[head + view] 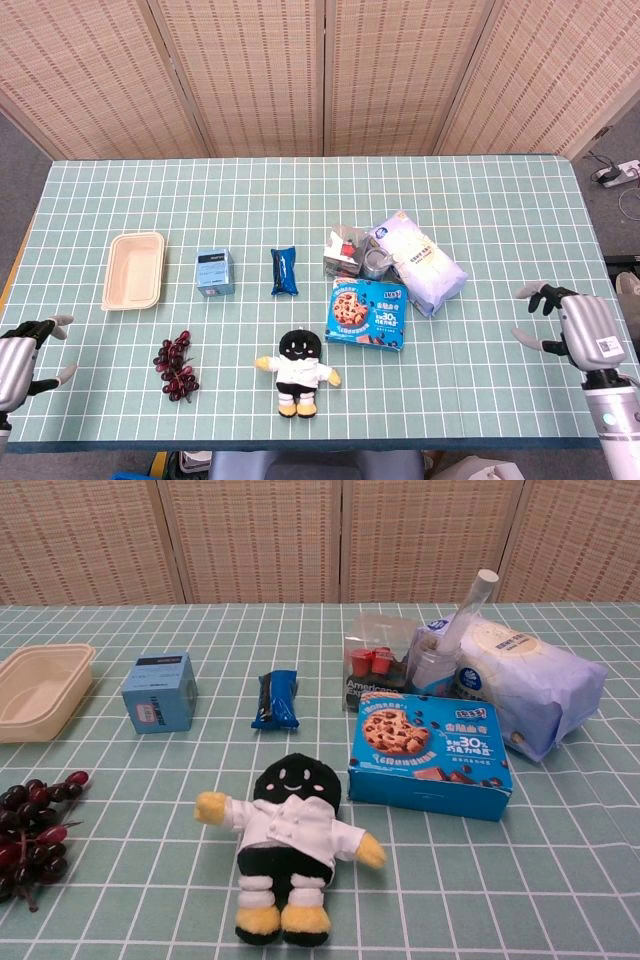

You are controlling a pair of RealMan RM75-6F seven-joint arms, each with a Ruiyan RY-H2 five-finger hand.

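Grey metal and black joints make up our right hand, which hangs over the right edge of the green checked tablecloth with its fingers spread and nothing in them. Nearest to it, at about nine o'clock, lies the pale lilac plastic bag with blue print, well apart from the hand. Touching that bag at its nine o'clock stands a small clear jar with a white stick rising from it, and just beyond is a clear plastic pack of red-lidded cups. At six o'clock from these, the flat blue cardboard cookie box lies against the bag's lower edge.

Our left hand sits at the table's left edge, fingers apart and holding nothing. At its three o'clock, near but not touching, rests a bunch of dark red grapes. At twelve o'clock from the grapes lies the beige oblong plastic tray, then, going toward three o'clock, a small light-blue carton and a dark blue snack wrapper. A black plush doll in a white coat lies at six o'clock from the wrapper.
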